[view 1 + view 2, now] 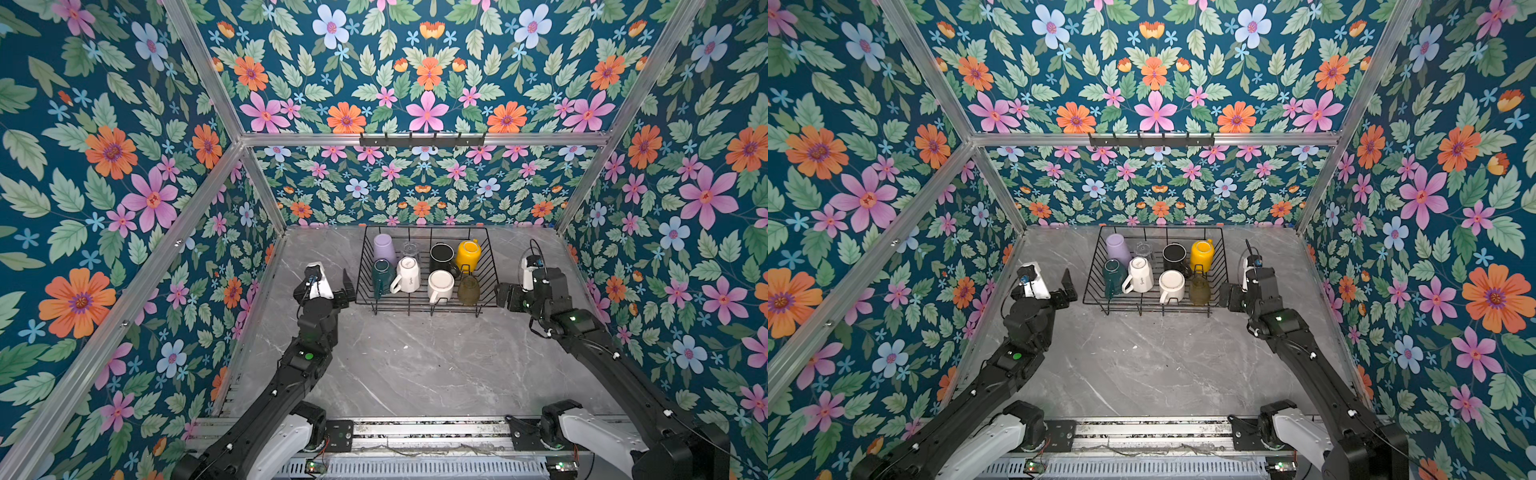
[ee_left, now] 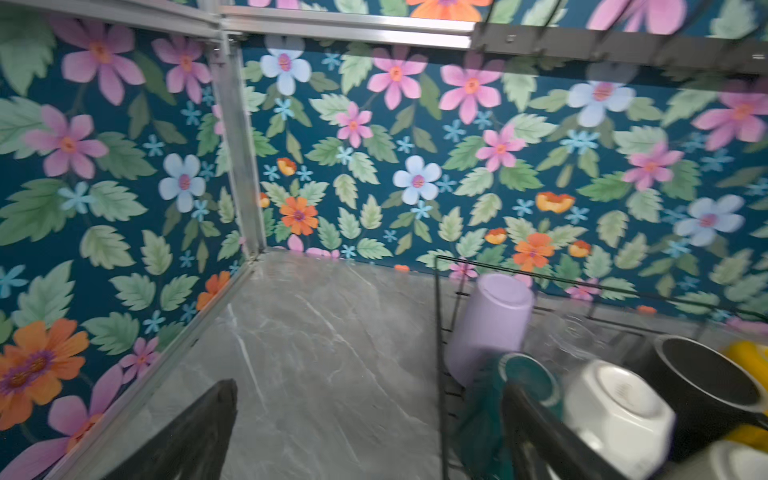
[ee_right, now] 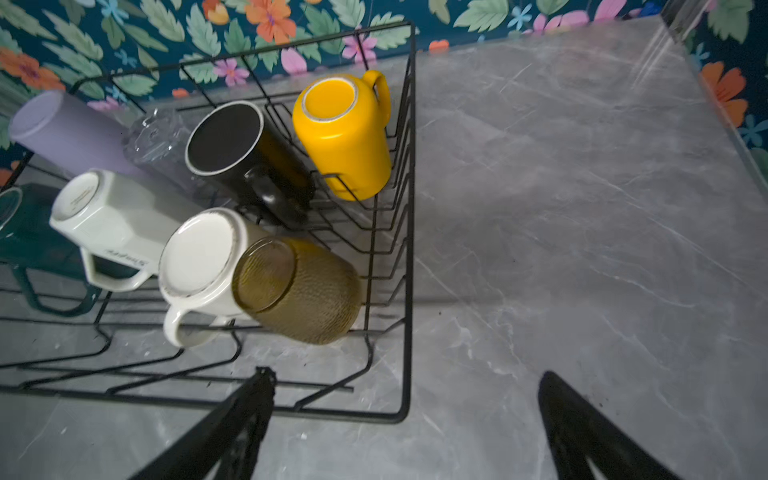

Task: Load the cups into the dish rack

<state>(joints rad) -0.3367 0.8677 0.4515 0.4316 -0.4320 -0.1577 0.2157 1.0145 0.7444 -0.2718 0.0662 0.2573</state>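
The dish rack (image 1: 491,266) stands at the far edge of the grey marble tabletop (image 1: 415,365), about midway along it, and all eight cups are inside. Along the back run the lilac tumbler (image 1: 385,248), the clear glass (image 1: 411,249), the black mug (image 1: 441,257) and the yellow mug (image 1: 468,254). In front of them sit the dark green mug (image 1: 383,277), a faceted white mug (image 1: 408,274), a rounder white mug (image 1: 440,286) and the olive glass (image 1: 468,290). Most lean base-up against the wires.

The left gripper (image 2: 370,390) hangs just beside the rack's left wall, fingers spread wide with nothing between them. The right gripper (image 3: 407,376) is at the rack's near right corner, also spread and empty.

From here, I'd say the loading is done, since I see no cup out on the bare tabletop. What remains is probably just pulling both arms back toward the near edge. That calls for drawing them straight out so neither finger catches the wire sides or jostles the olive glass by the right wall.
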